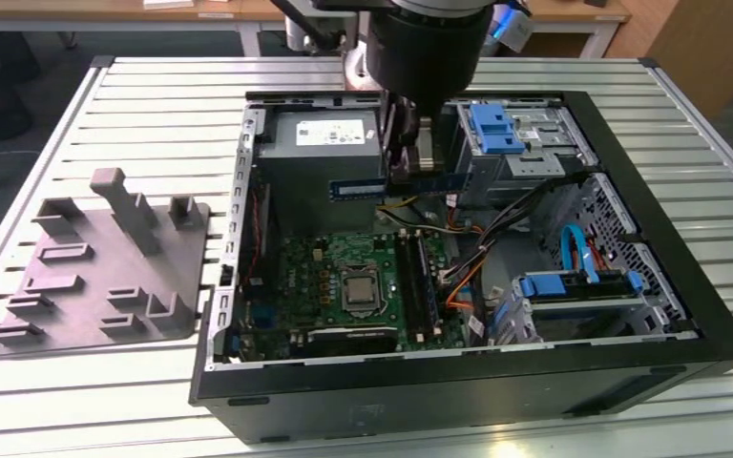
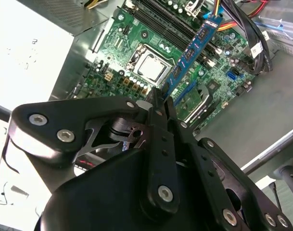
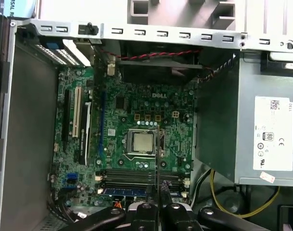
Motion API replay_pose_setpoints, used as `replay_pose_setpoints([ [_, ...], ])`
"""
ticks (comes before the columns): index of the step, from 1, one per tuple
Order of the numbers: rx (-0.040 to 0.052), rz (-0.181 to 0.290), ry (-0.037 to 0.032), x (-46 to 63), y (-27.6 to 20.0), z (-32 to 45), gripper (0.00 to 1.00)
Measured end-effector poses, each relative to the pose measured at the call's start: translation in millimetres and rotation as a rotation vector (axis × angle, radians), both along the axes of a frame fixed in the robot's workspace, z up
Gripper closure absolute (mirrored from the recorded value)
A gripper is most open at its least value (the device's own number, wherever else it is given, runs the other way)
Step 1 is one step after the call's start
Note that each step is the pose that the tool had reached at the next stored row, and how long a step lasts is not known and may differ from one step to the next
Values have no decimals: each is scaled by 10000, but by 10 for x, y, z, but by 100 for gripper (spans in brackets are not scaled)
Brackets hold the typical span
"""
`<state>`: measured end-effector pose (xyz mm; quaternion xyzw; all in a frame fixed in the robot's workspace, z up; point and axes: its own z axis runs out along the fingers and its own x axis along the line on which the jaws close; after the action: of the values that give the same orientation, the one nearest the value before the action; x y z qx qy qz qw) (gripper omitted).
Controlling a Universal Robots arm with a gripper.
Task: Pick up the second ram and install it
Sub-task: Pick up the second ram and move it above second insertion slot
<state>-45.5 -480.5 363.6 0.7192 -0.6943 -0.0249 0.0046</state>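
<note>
Slatted table (image 1: 150,105); one end effector (image 2: 160,97) pinches one ram (image 2: 192,45).

We saw the pincer (image 3: 159,206) clamped on the second ram (image 3: 158,161), which showed edge-on as a thin dark strip above the motherboard (image 3: 136,106). The strip overlapped the memory slots (image 3: 127,175), just beside the processor socket (image 3: 141,142). The grey power supply (image 3: 261,120) stood beside the board.

Second ram (image 1: 369,187) above the motherboard (image 1: 341,272), inside the computer case (image 1: 469,396)
</note>
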Motion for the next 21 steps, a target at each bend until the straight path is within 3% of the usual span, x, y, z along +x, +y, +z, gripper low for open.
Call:
replay_pose_setpoints([
  [21, 0, 1, 9, 23, -10, -382, 86],
])
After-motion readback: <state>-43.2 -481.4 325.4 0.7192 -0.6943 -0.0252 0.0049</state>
